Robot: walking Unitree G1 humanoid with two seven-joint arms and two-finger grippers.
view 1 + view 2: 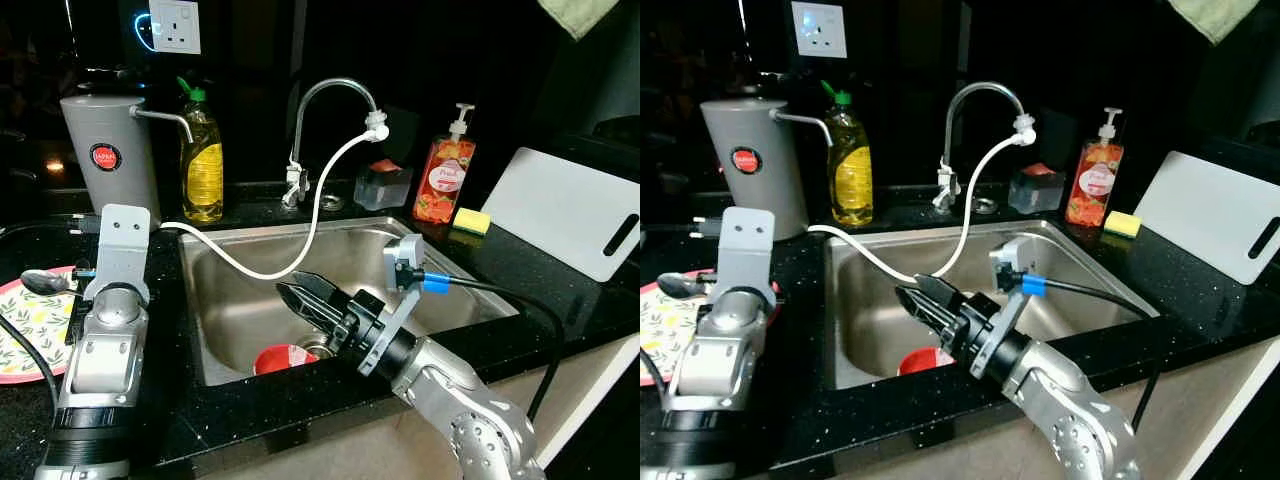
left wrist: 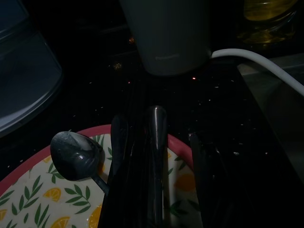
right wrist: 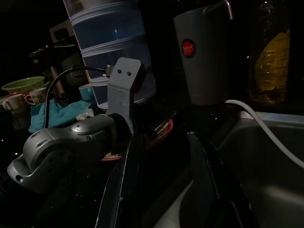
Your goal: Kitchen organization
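Observation:
A lemon-patterned plate with a red rim lies on the black counter at the left, and a metal spoon rests on it. My left gripper hovers low over the plate beside the spoon. Its fingers are apart, with a shiny metal handle lying between them and a strip of plate visible beside it. My right gripper reaches left over the steel sink, open and empty. Below it, a red bowl sits on the sink floor.
A white hose runs from the tap across the sink to the left counter. Behind stand a grey jug, a yellow dish soap bottle, an orange pump bottle and a yellow sponge. A white cutting board leans at the right.

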